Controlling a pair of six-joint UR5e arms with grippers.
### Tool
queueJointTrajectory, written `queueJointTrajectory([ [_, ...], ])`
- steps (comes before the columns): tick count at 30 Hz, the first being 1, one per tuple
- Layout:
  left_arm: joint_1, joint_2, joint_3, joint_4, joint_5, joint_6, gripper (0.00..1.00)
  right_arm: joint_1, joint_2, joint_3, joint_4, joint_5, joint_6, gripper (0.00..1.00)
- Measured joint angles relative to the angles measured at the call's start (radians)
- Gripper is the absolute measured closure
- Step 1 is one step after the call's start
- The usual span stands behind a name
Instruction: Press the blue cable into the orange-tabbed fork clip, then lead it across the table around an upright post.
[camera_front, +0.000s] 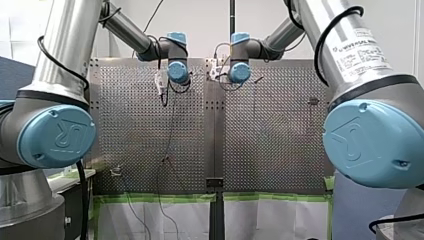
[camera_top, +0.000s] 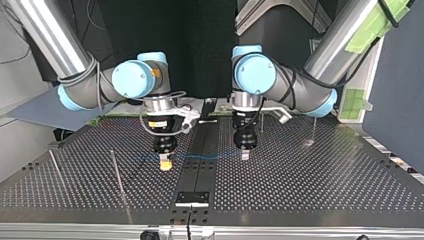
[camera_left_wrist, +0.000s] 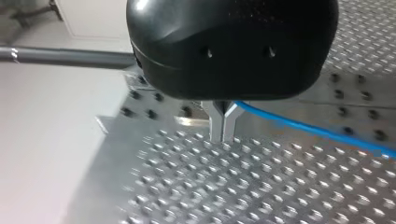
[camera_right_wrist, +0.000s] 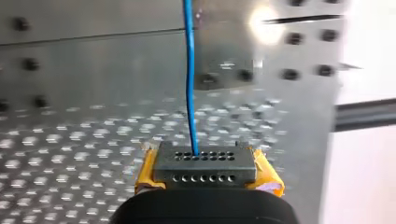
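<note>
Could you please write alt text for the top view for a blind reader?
Two grippers hold a blue cable stretched low over a perforated table: my right gripper, yellow-padded, at the view's left, my left gripper at its right. Two thin upright posts stand further left.

The perforated table (camera_top: 300, 180) is formed of two plates joined by a plain centre strip (camera_top: 200, 172). An upright post (camera_top: 116, 172) and a second post (camera_top: 56, 167) are set near one side edge, a third post (camera_top: 313, 131) near the opposite one. A blue cable (camera_top: 200, 157) is stretched low across the strip.
</note>
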Motion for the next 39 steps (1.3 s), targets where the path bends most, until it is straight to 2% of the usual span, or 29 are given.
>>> queueJointTrajectory([
  [7,-0.017,0.008,0.055,-0.049,0.012,0.001,1.00,-0.012,-0.056,-0.017,0.023,0.000,0.004,1.00],
  [17,-0.033,0.006,0.138,-0.113,0.028,0.001,1.00,-0.048,-0.133,-0.020,0.041,0.000,0.026,1.00],
  [28,-0.056,-0.011,0.225,-0.153,0.032,0.009,1.00,-0.090,-0.144,-0.017,0.095,0.010,0.025,1.00],
  [33,-0.100,-0.054,0.274,-0.196,0.008,0.016,1.00,-0.114,-0.144,-0.017,0.121,0.011,0.024,1.00],
  [39,-0.156,-0.111,0.331,-0.249,0.003,0.017,1.00,-0.145,-0.146,-0.017,0.132,0.011,0.025,1.00],
])
